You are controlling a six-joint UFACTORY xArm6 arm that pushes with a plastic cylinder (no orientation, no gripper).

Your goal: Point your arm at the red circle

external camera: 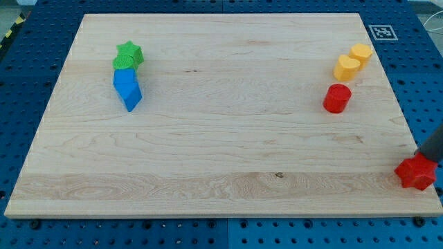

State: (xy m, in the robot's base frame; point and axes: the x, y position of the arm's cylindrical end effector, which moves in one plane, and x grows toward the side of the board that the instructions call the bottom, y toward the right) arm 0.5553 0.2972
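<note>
The red circle (337,98), a short red cylinder, stands on the wooden board (221,138) at the view's right, just below two yellow blocks. My tip (418,161) is at the view's bottom right, at the board's right edge. It touches the top of a red star-shaped block (415,173). The dark rod enters from the right edge of the view. The tip is well below and to the right of the red circle, apart from it.
Two yellow blocks (361,53) (347,67) lie at the view's top right. A green star (130,51) and a green block (124,63) sit at the top left, with two blue blocks (124,80) (131,97) right below them.
</note>
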